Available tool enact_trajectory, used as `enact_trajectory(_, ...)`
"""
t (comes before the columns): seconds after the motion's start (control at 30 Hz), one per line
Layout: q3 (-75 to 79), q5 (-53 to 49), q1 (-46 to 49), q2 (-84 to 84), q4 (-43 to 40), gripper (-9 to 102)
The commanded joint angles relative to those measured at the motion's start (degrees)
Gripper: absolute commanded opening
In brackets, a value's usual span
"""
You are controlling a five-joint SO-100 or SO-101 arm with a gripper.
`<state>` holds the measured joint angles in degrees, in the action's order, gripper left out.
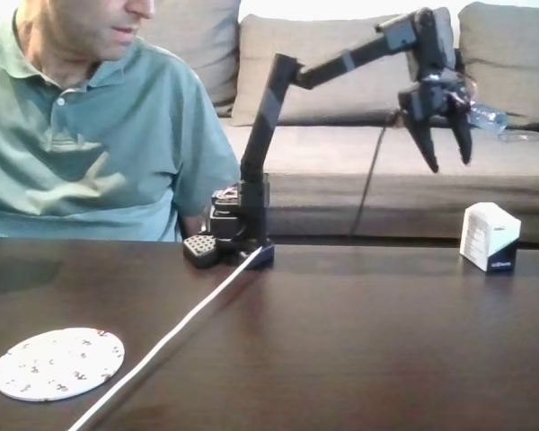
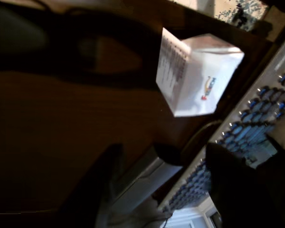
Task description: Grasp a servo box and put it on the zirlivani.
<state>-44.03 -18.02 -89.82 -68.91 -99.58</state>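
Cardboard servo box (image 1: 490, 235), cube-ish, sits on glossy dark counter (image 1: 341, 341) w/ jaws (image 1: 450, 165) parted, empty, above; round speckled zirlivani (image 1: 58, 363) far left.

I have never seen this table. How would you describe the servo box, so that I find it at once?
In the fixed view, start from the dark wooden table in front of the sofa and go to its far right edge, below the raised open gripper. There stands the servo box, a small cardboard cube. It is white with a dark lower band, unlike the flat round speckled disc at the near left.
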Motion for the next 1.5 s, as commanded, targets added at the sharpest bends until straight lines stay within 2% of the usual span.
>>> enact_trajectory(0.0,8.35,-0.26,1.58,4.31,-4.31,22)
enact_trajectory(0.33,21.45,-1.05,1.14,11.87,-4.22,21)
enact_trajectory(0.53,22.24,-2.81,-6.86,12.04,-4.22,22)
enact_trajectory(0.7,19.16,-4.13,-8.44,12.13,-4.22,28)
enact_trajectory(1.1,15.29,-7.73,-3.25,13.1,-3.25,33)
enact_trajectory(1.47,25.22,-9.23,-1.32,24.08,-2.2,33)
